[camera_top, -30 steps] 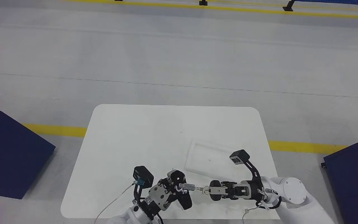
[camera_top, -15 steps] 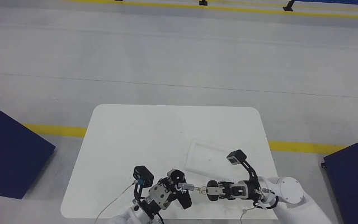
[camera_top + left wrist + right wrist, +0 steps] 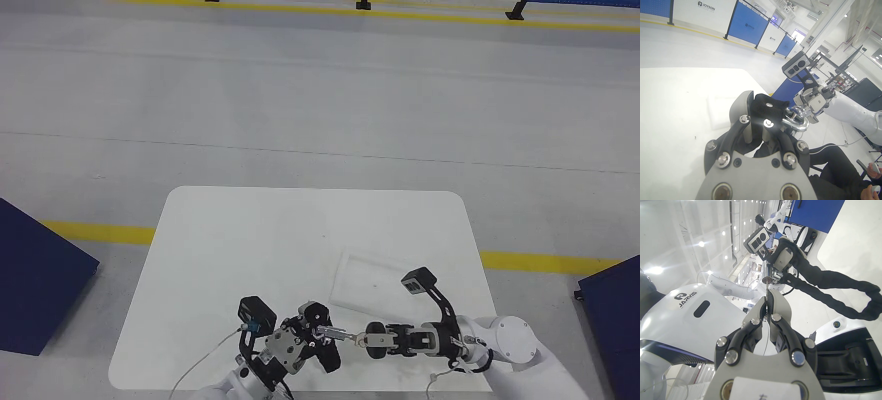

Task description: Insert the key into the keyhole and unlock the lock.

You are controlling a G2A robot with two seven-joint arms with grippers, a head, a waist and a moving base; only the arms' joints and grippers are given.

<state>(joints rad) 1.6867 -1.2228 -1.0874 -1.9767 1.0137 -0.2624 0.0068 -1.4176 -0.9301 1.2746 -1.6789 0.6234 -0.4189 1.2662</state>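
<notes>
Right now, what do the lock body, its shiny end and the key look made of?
Lock body: black woven fabric cover, matte, weave visible; what's underneath is hidden. Shiny end: polished metal, likely chrome-plated, with mirror glints. Key: thin silvery blade seen edge-on, probably metal; its head is hidden in the right gripper.

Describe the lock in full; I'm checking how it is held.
The lock is a shiny metal cylinder joined to a black fabric-sleeved cable that trails off in a loop. The left gripper holds it above the table, jaws shut on the sleeved part. The right gripper's key meets its round end.
</notes>
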